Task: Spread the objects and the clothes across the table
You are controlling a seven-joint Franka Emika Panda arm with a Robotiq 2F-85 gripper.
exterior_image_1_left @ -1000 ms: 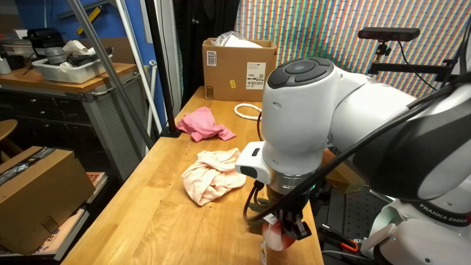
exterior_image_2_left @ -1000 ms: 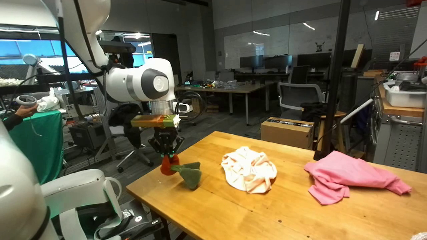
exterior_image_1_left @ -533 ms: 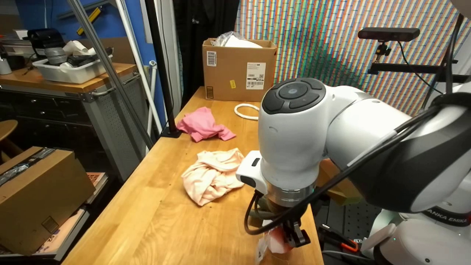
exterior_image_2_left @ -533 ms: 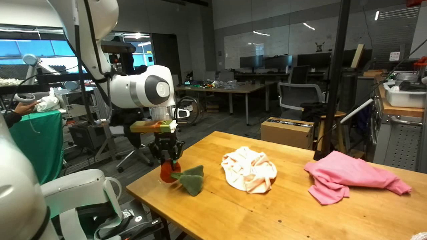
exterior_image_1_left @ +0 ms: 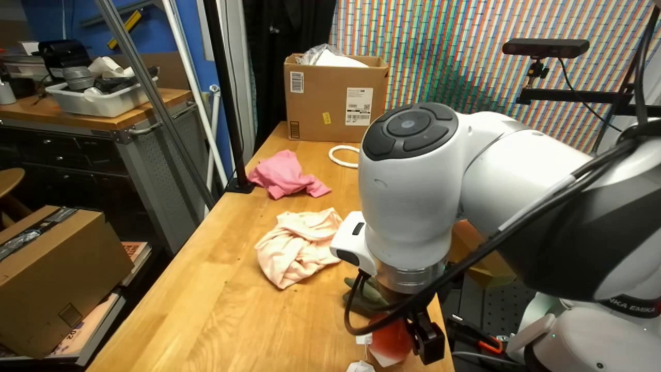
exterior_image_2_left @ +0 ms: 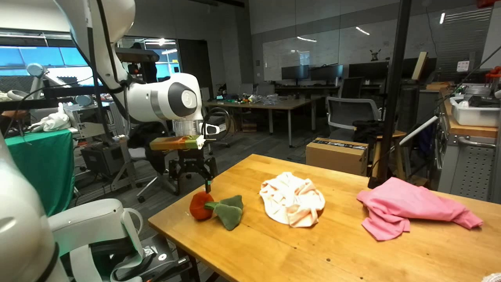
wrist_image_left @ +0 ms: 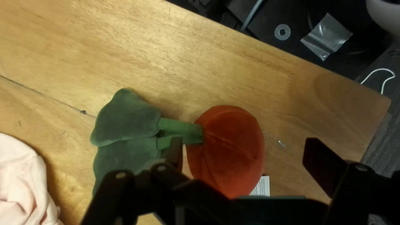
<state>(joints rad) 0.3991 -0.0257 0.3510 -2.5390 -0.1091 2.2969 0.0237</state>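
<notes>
On the wooden table [exterior_image_2_left: 274, 254], the soft red toy [exterior_image_2_left: 201, 206] with green leaves [exterior_image_2_left: 229, 215] lies on its side near the table's end. My gripper [exterior_image_2_left: 191, 187] is just above it with jaws wide apart. The wrist view has the toy's red body [wrist_image_left: 231, 140] between the spread fingers, with gaps at both sides; one finger overlaps the green stems. Beside the toy lies the crumpled cream cloth [exterior_image_2_left: 291, 199], then the bunched pink cloth [exterior_image_2_left: 411, 207]. Farther along, the white looped cord [exterior_image_1_left: 331, 154] is partly hidden behind the arm.
A cardboard box [exterior_image_1_left: 320, 103] stands at the table's far end, beyond the cord. A black post [exterior_image_1_left: 238, 129] rises from the table edge beside the pink cloth. The toy's paper tag [exterior_image_1_left: 360, 367] lies on the wood next to it.
My gripper came down with the red toy, then its fingers spread and let it go; the toy now rests on the table. The gripper has risen slightly. Both cloths have stayed put.
</notes>
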